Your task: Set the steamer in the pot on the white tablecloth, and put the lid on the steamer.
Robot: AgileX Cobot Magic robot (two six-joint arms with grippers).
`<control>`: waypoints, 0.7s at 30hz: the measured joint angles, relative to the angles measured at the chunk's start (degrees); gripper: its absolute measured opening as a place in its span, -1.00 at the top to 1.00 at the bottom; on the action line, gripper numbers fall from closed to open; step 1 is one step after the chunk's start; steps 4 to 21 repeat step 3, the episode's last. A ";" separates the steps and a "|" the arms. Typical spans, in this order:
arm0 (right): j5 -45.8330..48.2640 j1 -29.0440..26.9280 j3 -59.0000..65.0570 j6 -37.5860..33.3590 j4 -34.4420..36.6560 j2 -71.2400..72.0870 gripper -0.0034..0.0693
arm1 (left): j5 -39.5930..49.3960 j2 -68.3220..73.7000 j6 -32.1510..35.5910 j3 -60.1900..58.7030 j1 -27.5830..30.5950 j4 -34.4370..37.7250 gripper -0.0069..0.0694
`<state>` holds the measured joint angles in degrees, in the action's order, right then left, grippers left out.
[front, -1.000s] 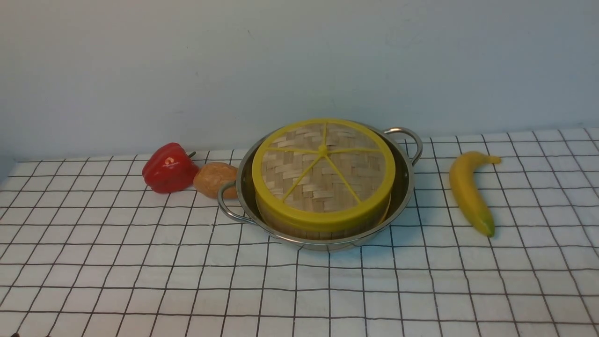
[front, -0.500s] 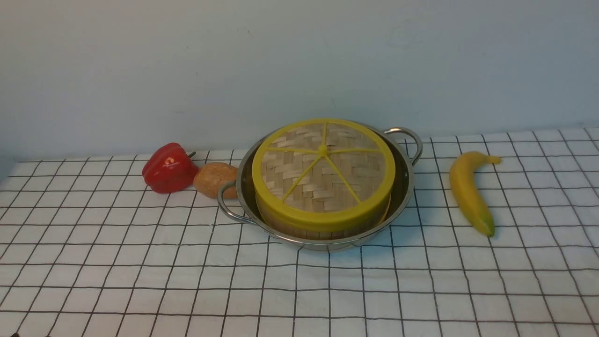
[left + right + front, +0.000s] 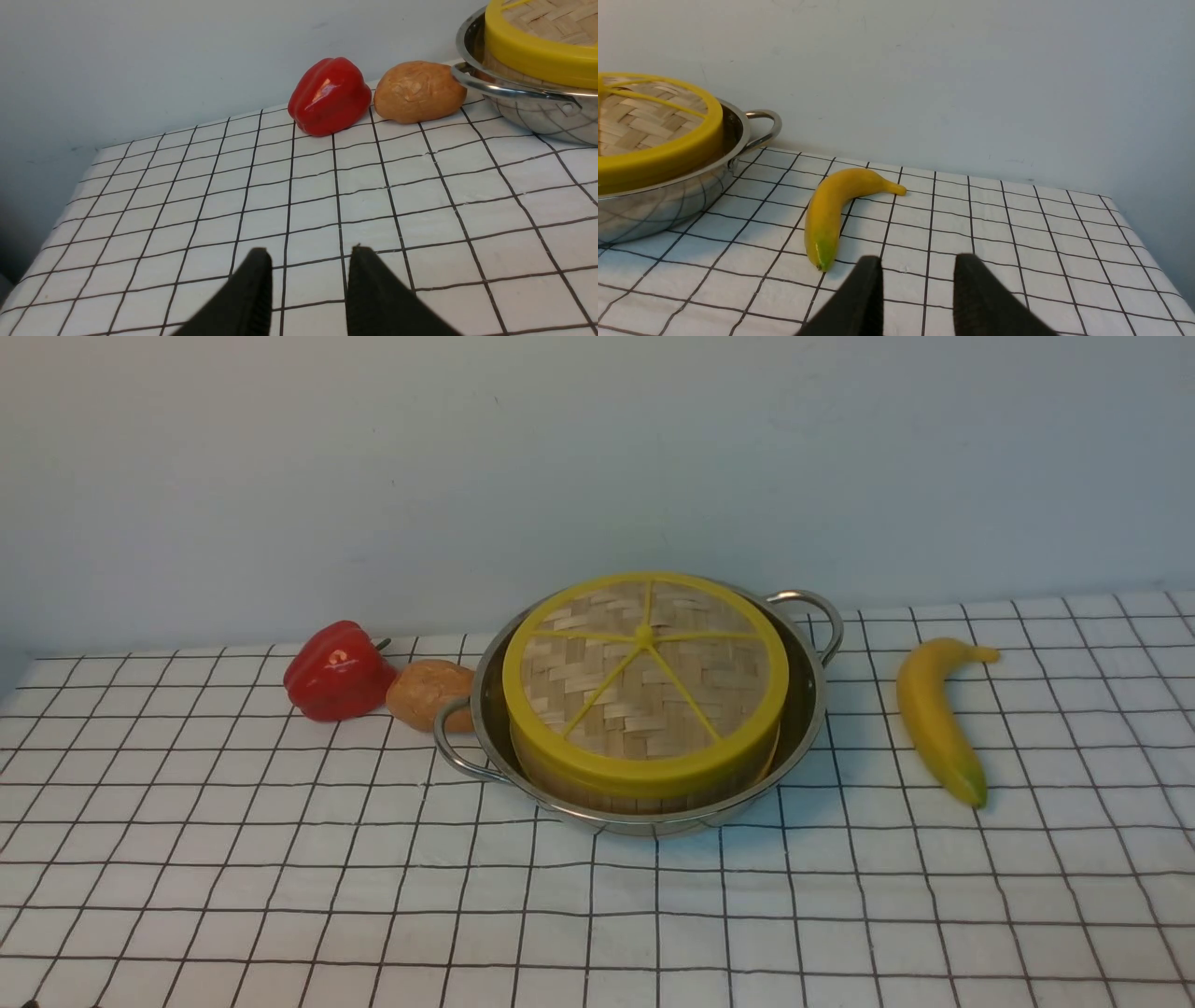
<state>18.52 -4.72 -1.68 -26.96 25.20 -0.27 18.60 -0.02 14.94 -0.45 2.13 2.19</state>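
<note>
Lid [image 3: 644,681] sits on the steamer [image 3: 644,793] inside the pot [image 3: 808,709] on the tablecloth [image 3: 280,896]; left gripper [image 3: 306,261] spread, empty, pot ahead off to one side; right gripper [image 3: 917,268] likewise, banana [image 3: 831,210] just ahead.

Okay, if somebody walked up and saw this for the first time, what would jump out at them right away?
Most likely the lid, its bright yellow rim and spokes capping the steamer that sits inside the shiny pot at the middle of the white tablecloth. Next, the colours beside it: a red pepper and a brown potato on the robot's left, the potato close against the pot, and a banana lying apart on the right.
</note>
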 joint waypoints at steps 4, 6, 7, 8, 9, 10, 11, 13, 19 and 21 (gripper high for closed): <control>0.00 0.00 0.00 0.00 0.00 0.00 0.25 | 0.00 0.00 0.00 0.00 0.00 0.00 0.23; 0.00 0.00 0.00 0.00 0.00 0.00 0.25 | 0.00 0.00 0.00 0.00 0.00 0.00 0.23; 0.00 0.00 0.00 0.00 0.00 0.00 0.25 | 0.00 0.00 0.00 0.00 0.00 0.00 0.23; 0.00 0.00 0.00 0.00 0.00 0.00 0.25 | 0.00 0.00 0.00 0.00 0.00 0.00 0.23; 0.00 0.00 0.00 0.00 0.00 0.00 0.25 | 0.00 0.00 0.00 0.00 0.00 0.00 0.23; 0.00 0.00 0.00 0.00 0.00 0.00 0.25 | 0.00 0.00 0.00 0.00 0.00 0.00 0.23; 0.00 0.00 0.00 0.00 0.00 0.00 0.25 | 0.00 0.00 0.00 0.00 0.00 0.00 0.23; 0.00 0.00 0.00 0.00 0.00 0.00 0.25 | 0.00 0.00 0.00 0.00 0.00 0.00 0.23; 0.00 0.00 0.00 0.00 0.00 0.00 0.25 | 0.00 0.00 0.00 0.00 0.00 0.00 0.23; 0.00 0.00 0.00 0.00 0.00 0.00 0.25 | 0.00 0.00 0.00 0.00 0.00 0.00 0.23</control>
